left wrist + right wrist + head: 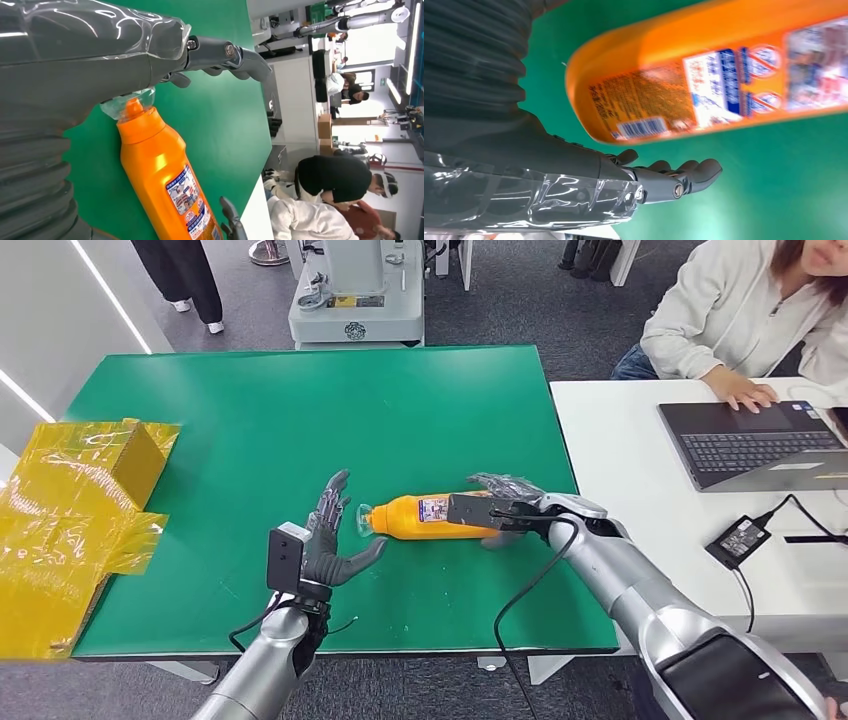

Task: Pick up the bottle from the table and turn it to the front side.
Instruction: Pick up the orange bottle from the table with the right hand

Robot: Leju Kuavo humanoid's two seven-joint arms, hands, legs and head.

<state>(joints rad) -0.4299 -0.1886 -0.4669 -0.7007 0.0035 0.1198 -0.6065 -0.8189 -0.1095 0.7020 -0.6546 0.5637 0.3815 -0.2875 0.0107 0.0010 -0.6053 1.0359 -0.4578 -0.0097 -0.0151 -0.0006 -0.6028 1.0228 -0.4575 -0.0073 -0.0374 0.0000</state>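
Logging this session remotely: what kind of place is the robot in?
Probably a robotics lab or test office: a green mat-covered table, a person at a laptop alongside, and a machine base behind.

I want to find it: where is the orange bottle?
The orange bottle lies on its side on the green table, near the middle from front to back, between the left hand and right hand.

The head view looks down from high onto the green table; both wrist views sit close and turned, sharing the orange bottle with it.
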